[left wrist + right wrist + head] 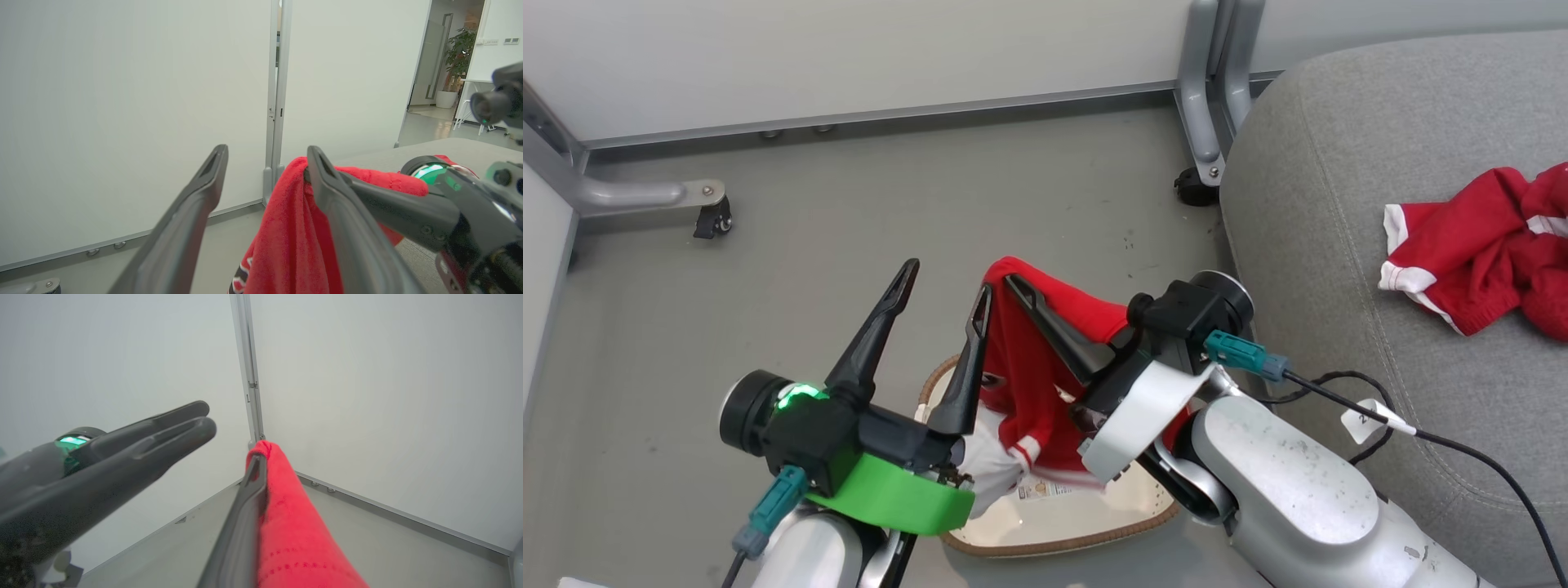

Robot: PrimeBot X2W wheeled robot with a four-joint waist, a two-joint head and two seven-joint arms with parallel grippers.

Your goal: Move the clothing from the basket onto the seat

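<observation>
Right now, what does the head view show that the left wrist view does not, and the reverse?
The head view adds the basket, with a paper label on its bottom. The left wrist view adds a doorway with a potted plant beyond it. Both share the open left gripper and the right gripper, shut on a red garment that hangs from it.

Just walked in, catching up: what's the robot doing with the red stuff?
It is emptying the basket onto the seat. The right gripper has its fingers shut on a red garment, held up over the basket. The left gripper is open beside it, holding nothing. Another red piece lies on the seat.
</observation>
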